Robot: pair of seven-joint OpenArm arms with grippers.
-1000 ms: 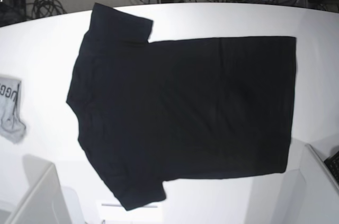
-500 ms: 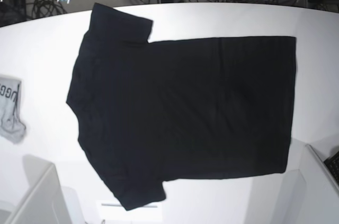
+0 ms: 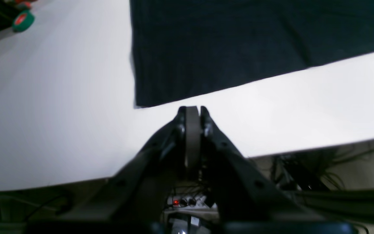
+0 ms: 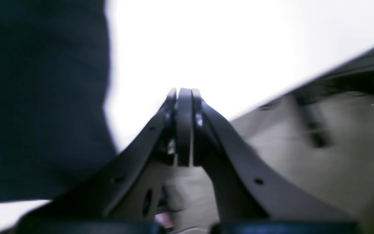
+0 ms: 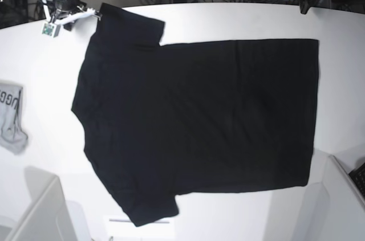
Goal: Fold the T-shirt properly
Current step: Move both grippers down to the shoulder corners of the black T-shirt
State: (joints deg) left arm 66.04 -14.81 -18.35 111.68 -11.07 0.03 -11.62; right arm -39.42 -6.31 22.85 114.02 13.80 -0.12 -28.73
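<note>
Left wrist view: the left claw [image 3: 192,112] is hovering pressed together, empty, just beside the T-shirt [image 3: 239,45] corner on the white worktop [image 3: 60,113].
Right wrist view: the right claw [image 4: 184,94] is moving in the air pressed together, empty, near the T-shirt's [image 4: 41,97] edge; blurred.
Base view: the T-shirt [image 5: 199,121] is lying spread flat mid-worktop [image 5: 45,81]; a grey garment [image 5: 11,117] is lying at the left edge.

Only readable bit we can spot is on the small grey garment [image 5: 10,117] at the left edge of the table in the base view: dark letters, looks like "GG", cut off. Nothing else we can read.
</note>
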